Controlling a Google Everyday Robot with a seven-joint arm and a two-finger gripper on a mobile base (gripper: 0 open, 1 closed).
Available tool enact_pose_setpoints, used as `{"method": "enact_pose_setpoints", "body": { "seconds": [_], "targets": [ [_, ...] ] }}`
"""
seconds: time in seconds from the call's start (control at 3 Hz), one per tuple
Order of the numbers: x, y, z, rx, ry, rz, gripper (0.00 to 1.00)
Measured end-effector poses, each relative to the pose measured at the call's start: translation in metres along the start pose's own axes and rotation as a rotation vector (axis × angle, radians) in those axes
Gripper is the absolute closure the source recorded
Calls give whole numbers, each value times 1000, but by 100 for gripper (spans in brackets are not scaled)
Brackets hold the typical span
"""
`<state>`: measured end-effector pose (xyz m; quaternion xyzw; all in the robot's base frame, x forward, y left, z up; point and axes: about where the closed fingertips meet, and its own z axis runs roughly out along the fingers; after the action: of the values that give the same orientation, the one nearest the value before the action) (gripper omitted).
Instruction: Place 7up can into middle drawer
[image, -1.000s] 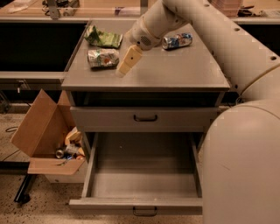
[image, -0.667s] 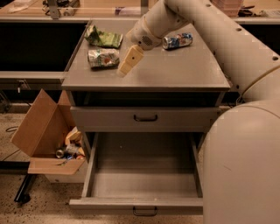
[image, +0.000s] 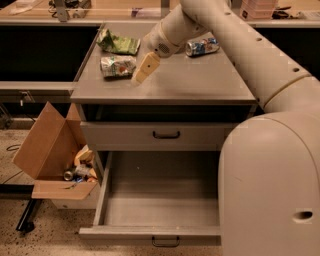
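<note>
The 7up can (image: 117, 65) lies on its side on the grey cabinet top (image: 200, 80), at the left. My gripper (image: 142, 70) hangs just right of the can, close to it, with its tip near the surface; it holds nothing that I can see. The middle drawer (image: 160, 200) is pulled out wide below, its tray bare, with a black loop handle (image: 165, 242) on its front panel. My arm reaches in from the upper right.
A green foil snack bag (image: 117, 44) lies behind the 7up can. A blue, silver and red can (image: 202, 46) lies at the back right. A shut drawer front (image: 166, 135) sits above the open tray. An open cardboard box (image: 50, 150) stands on the floor left.
My gripper has edged slightly left, closer to the 7up can. The can and drawer have not moved.
</note>
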<state>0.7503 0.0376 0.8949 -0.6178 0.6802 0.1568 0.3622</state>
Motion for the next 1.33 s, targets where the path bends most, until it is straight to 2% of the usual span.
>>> {"method": "enact_pose_setpoints", "body": {
  "seconds": [0.33, 1.33],
  "targets": [
    [-8, -9, 11, 12, -22, 2, 0],
    [-18, -21, 46, -22, -65, 79, 0]
  ]
}}
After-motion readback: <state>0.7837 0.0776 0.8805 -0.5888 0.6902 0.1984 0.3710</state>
